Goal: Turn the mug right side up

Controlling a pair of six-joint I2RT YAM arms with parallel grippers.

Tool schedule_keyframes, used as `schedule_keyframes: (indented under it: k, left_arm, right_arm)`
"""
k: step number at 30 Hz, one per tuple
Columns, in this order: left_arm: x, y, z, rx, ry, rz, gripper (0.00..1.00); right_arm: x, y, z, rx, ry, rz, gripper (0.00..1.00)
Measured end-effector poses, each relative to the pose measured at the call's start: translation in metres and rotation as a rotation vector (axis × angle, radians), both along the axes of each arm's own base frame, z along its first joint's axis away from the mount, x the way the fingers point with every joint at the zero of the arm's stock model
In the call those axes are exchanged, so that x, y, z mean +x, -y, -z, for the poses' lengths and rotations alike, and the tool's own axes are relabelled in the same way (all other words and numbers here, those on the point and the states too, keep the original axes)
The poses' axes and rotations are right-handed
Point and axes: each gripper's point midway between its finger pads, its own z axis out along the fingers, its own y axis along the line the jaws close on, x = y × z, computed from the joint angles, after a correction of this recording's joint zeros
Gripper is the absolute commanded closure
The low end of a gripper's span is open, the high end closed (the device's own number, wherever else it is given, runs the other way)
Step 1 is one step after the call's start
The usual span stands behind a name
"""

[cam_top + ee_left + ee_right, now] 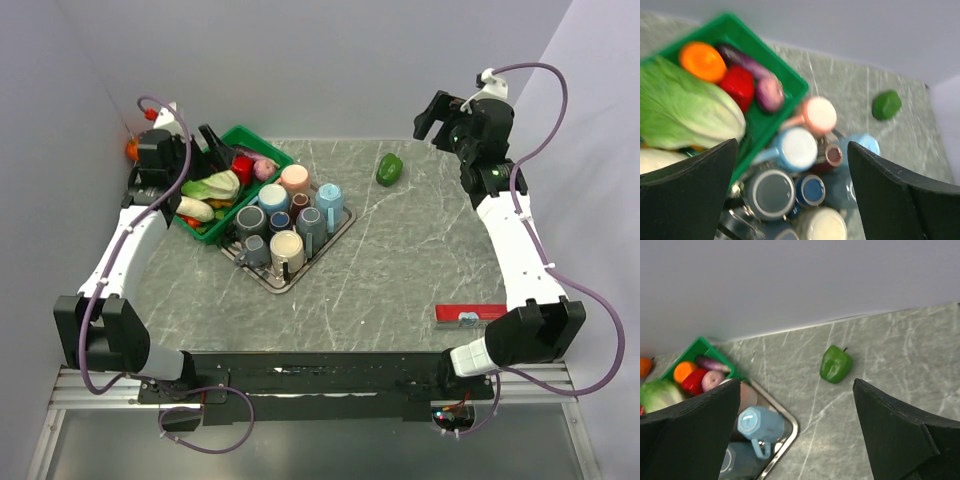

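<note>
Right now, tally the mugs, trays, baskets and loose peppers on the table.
mugs: 9
tray: 1
basket: 1
green pepper: 1
Total: 12

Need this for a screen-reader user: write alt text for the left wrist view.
Blurred view down past the open left gripper onto a cluster of mugs packed together. A green basket of vegetables, with a cabbage, sits to their upper left, and a green pepper lies on the grey marbled table at upper right.
</note>
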Motion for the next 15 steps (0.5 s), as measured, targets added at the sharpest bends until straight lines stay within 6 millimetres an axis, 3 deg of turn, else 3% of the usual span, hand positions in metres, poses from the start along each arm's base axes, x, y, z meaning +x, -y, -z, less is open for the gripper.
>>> schedule_keyframes:
  k: [5,12,15]
  left_arm:
    - [-0.017,0.020,0.034,-0.122,-0.096,0.087,0.04]
    - [-0.033,0.037,0.043,-0.185,-0.155,0.157,0.04]
    - [-0.053,0.054,0.055,-0.115,-0.177,0.195,0.04]
  right_arm:
    - [-0.002,-0.016,0.014,0.051,-0.035,-0.077,0.00]
    - [-0.008,-0.036,0.033,0.109,-0.090,-0.156,0.00]
    - [-0.010,-0.041,0.046,0.114,-0.120,-0.169,0.00]
